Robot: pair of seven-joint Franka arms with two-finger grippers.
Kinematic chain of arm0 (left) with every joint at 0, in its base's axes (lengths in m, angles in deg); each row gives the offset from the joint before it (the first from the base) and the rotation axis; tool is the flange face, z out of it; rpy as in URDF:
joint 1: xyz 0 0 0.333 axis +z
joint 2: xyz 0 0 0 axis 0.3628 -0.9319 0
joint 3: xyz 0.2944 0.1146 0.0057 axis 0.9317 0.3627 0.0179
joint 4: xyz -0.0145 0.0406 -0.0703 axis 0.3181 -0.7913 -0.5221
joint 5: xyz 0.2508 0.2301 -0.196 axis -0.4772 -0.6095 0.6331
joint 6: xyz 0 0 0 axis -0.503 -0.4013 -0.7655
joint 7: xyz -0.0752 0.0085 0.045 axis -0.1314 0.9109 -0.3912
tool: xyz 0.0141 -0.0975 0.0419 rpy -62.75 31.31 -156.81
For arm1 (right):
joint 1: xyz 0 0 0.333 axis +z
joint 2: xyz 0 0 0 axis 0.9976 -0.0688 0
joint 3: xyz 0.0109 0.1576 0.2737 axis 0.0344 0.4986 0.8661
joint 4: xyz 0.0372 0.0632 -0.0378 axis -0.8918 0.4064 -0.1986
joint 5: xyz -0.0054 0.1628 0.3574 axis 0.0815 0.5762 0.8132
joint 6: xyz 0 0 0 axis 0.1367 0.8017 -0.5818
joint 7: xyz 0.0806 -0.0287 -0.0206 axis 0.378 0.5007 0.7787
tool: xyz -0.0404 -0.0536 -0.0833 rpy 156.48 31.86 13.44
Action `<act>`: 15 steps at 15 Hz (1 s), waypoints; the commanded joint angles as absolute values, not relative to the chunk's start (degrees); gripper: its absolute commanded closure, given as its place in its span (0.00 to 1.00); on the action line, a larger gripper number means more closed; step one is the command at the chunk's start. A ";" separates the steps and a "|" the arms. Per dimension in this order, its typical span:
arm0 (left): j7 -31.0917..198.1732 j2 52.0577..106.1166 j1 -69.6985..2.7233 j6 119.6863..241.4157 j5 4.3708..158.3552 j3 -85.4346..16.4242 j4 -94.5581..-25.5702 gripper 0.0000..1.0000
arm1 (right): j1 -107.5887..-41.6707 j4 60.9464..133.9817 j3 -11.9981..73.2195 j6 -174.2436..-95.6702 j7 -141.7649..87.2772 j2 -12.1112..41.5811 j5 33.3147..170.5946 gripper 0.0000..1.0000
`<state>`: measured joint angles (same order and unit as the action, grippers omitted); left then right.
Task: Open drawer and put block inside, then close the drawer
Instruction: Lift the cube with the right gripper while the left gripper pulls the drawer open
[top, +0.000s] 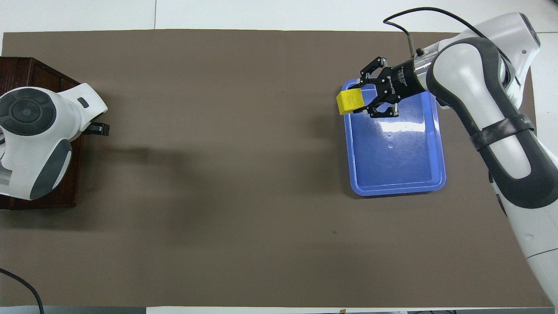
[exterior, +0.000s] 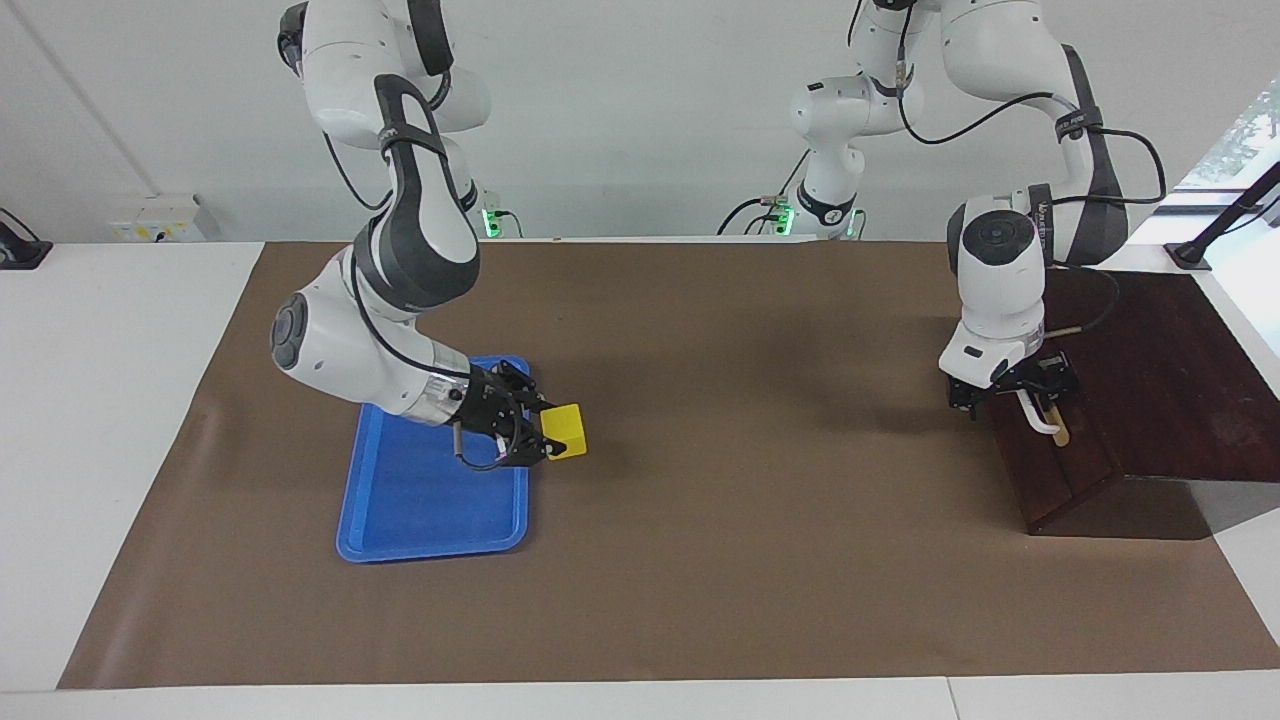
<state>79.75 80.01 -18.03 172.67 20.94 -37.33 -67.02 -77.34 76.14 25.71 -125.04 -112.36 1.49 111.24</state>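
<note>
My right gripper (exterior: 553, 432) is shut on the block (exterior: 566, 430), a small yellow cube, and holds it in the air over the blue tray's rim on the side toward the left arm's end. From overhead the block (top: 350, 101) hangs at a corner of the tray, between the right gripper's (top: 358, 99) fingers. The drawer (exterior: 1050, 470) is closed in its dark wooden box (exterior: 1150, 370). My left gripper (exterior: 1012, 392) is open, down at the drawer's white handle (exterior: 1040, 422), with a finger on either side of it. In the overhead view the left arm's wrist (top: 35, 131) hides the handle.
The blue tray (exterior: 430, 500) lies on the brown mat toward the right arm's end, with nothing in it. The tray (top: 394, 144) shows bare from overhead too. A wide stretch of brown mat (exterior: 760, 480) lies between tray and box.
</note>
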 commanded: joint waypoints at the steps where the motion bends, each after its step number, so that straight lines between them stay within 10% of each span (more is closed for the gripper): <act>1: 80.58 80.01 -17.84 174.97 19.31 -37.63 -67.94 0.00 | -75.86 75.71 25.52 -125.02 -116.18 2.21 109.16 1.00; 15: 89.89 80.36 -31.82 173.04 33.73 -38.07 -68.90 0.00 | -73.57 75.63 25.52 -126.26 -120.59 2.48 108.81 1.00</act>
